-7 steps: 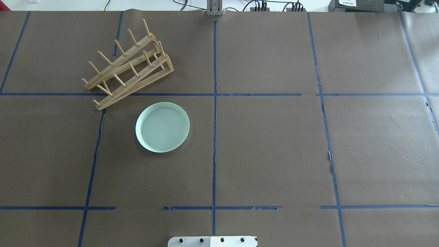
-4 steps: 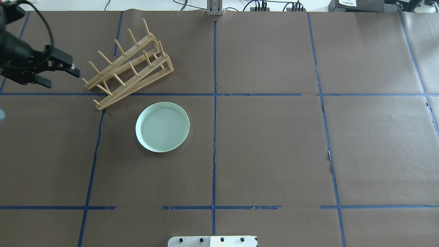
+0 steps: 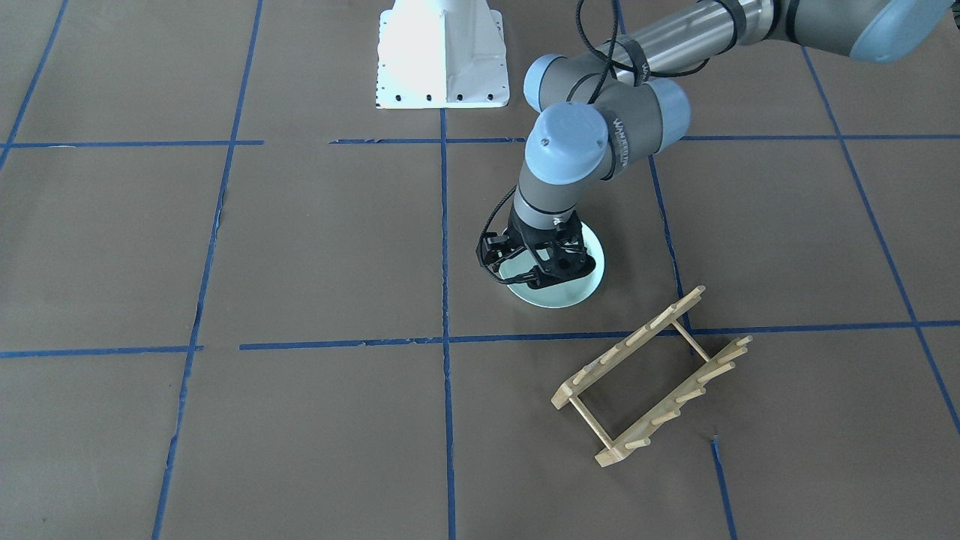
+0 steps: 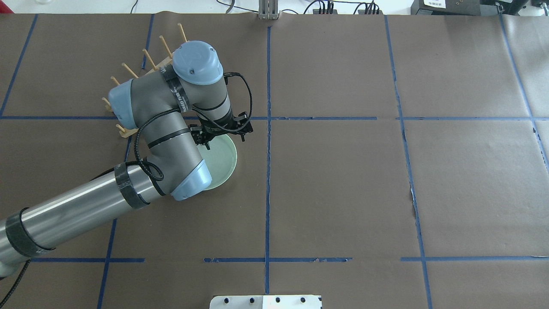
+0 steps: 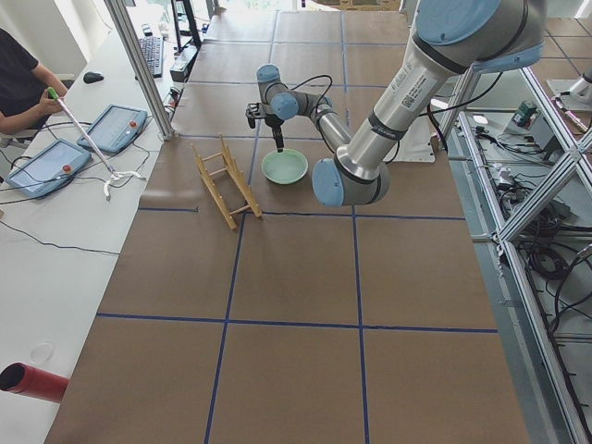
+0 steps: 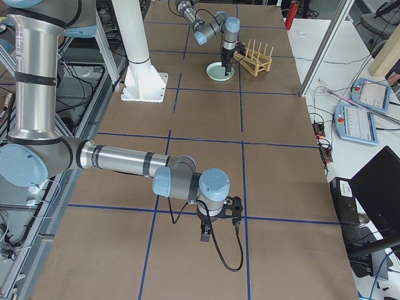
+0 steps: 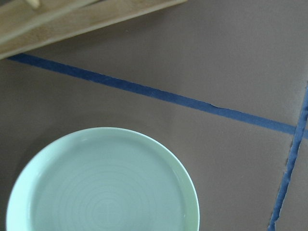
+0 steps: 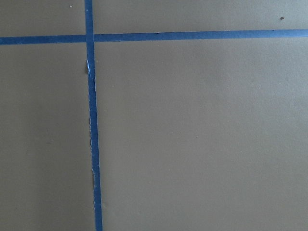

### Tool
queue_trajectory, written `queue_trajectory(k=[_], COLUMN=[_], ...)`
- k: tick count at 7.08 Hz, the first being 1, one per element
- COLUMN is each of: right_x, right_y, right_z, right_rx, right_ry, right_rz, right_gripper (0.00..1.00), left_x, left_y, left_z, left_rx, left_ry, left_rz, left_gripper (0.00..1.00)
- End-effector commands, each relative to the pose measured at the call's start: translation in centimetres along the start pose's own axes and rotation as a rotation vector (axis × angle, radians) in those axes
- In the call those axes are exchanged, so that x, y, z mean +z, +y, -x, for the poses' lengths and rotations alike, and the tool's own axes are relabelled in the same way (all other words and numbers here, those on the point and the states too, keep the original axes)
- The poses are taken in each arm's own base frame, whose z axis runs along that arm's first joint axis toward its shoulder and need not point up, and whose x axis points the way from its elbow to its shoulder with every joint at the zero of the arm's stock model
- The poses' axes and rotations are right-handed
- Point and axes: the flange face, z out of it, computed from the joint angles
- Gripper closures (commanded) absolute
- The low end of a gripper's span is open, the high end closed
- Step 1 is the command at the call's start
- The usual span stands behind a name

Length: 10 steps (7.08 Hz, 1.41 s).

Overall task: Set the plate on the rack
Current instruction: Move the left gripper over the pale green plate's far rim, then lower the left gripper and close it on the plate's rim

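The pale mint-green plate lies flat on the brown paper, rim up, and fills the lower left of the left wrist view. My left gripper points down over the plate's far edge, its jaws spread and holding nothing; it also shows in the front view. The light-wood rack stands just beyond the plate, partly hidden by my left arm in the overhead view. My right gripper hangs over bare paper far from both; it is open.
Blue tape lines divide the brown paper into squares. The white robot base sits at the table's near edge. An operator with tablets is beside the table's far side.
My left arm has swung in from the left edge, over the rack, to above the plate. The plate and the rack have not moved.
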Motion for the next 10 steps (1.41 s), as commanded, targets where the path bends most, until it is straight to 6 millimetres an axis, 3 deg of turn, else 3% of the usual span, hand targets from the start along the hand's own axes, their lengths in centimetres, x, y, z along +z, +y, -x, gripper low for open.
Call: queue_trajectory(k=[1,8,9,10], right_x=[0.0,0.0,0.0,0.0], right_y=[-0.1,0.0,-0.1,0.0], right_z=[0.0,0.0,0.0,0.0], right_rx=[-0.001,0.000,-0.001,0.000], right_ry=[0.000,0.000,0.000,0.000], right_rz=[-0.001,0.000,-0.001,0.000], right_gripper=[0.00,0.00,0.00,0.00], left_x=[1.6,4.2,4.1,4.0], left_y=[1.9,-0.4,-0.6,-0.6], left_z=[-1.4,-0.8,-0.7,-0.7], left_rx=[-0.027,0.042,0.040,0.039], left_ry=[-0.023,-0.047,-0.046,-0.045], left_rz=[0.019,-0.041,-0.041,-0.043], left_gripper=[0.11,0.35,0.61,1.00])
